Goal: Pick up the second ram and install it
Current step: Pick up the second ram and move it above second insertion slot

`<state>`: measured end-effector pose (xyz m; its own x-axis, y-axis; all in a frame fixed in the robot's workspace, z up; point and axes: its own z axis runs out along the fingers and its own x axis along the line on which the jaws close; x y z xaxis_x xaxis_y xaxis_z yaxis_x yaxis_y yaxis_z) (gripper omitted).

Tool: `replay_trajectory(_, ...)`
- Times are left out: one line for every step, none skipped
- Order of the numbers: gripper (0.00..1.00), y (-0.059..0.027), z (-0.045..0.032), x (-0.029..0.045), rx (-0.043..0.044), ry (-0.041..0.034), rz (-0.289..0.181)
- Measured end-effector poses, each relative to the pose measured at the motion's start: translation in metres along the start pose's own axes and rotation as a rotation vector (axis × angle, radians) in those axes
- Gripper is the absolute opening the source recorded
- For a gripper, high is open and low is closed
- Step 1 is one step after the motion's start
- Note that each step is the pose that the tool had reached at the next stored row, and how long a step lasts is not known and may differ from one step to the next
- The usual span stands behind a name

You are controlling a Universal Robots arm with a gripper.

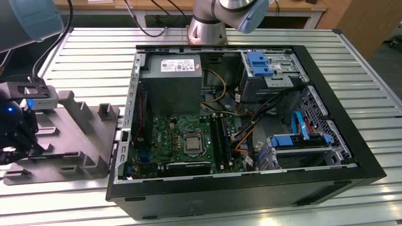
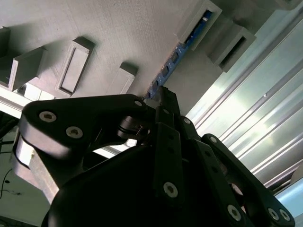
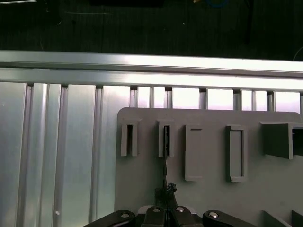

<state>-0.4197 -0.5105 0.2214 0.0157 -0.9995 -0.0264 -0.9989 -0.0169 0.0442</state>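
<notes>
Bright, even light from above fills the exterior view; the slatted surface [image 1: 364, 70] shines pale and the computer case [image 1: 251, 197] holds soft shadow inside. In the second wrist view the slats glare white — the black claw [image 2: 163, 94] is a near silhouette (only the second ram [image 2: 185, 45] glints blue).

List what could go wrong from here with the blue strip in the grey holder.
1. The black claw is shut on the thin, long dark-blue circuit-board strip away from its slotted end, so the strip may pivot or slip when lifted.
2. That end sits in a narrow slot of the grey plastic holder; a skewed pull could jam it.
</notes>
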Motion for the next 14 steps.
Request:
replay_trajectory(0.1,0.0,0.001,0.0002,0.0,0.0,0.0)
replay_trajectory(0.1,-0.0001,0.0018,0.0004,-0.0001,0.0001,0.0)
replay_trajectory(0.1,-0.0001,0.0027,0.0005,0.0,0.0,0.0)
replay_trajectory(0.1,-0.0001,0.0032,0.0005,-0.0001,0.0,0.0)
replay_trajectory(0.1,-0.0001,0.0033,0.0005,-0.0001,0.0001,0.0)
replay_trajectory(0.1,-0.0001,0.0033,0.0005,-0.0002,0.0001,0.0)
replay_trajectory(0.1,-0.0002,0.0033,0.0006,-0.0002,0.0001,0.0)
replay_trajectory(0.1,-0.0001,0.0033,0.0006,-0.0002,0.0001,0.0)
replay_trajectory(0.1,-0.0002,0.0033,0.0006,-0.0001,0.0001,0.0)
replay_trajectory(0.1,-0.0002,0.0033,0.0006,-0.0001,0.0,0.0)
replay_trajectory(0.1,-0.0001,0.0034,0.0006,-0.0001,0.0,0.0)
replay_trajectory(0.1,-0.0002,0.0033,0.0006,-0.0001,0.0,0.0)
replay_trajectory(0.11,-0.0002,0.0034,0.0006,0.0,0.0,0.0)
replay_trajectory(0.11,-0.0002,0.0034,0.0006,-0.0001,0.0,0.0)
